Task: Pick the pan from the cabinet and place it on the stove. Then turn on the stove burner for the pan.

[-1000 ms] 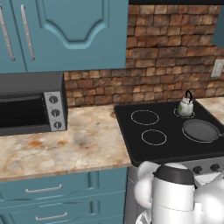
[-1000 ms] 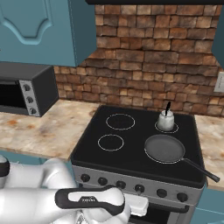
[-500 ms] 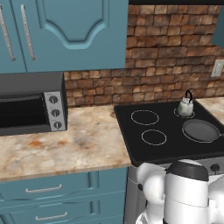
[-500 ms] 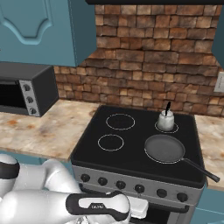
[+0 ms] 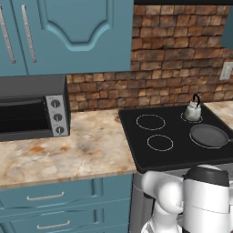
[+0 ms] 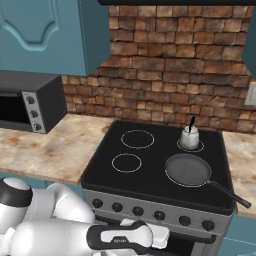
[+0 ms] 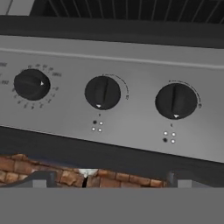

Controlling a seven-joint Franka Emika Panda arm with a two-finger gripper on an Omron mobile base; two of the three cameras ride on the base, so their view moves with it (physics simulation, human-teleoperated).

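left base: pan [image 5: 209, 135] sits on stove [image 5: 175, 150] front-right burner, beside kettle [image 5: 193, 111] | right base: arm low before knobs; choose the pan burner's knob [image 6: 185, 220] | hand: knob [image 7: 102, 92] centred upside down; gripper [image 7: 107, 178] tips barely visible, spread; labels unreadable.

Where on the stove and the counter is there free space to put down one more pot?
Free: the two left rings of the stove and the counter between toaster oven and stove. Crowded: the stove's right side, with the pan in front and the kettle behind.
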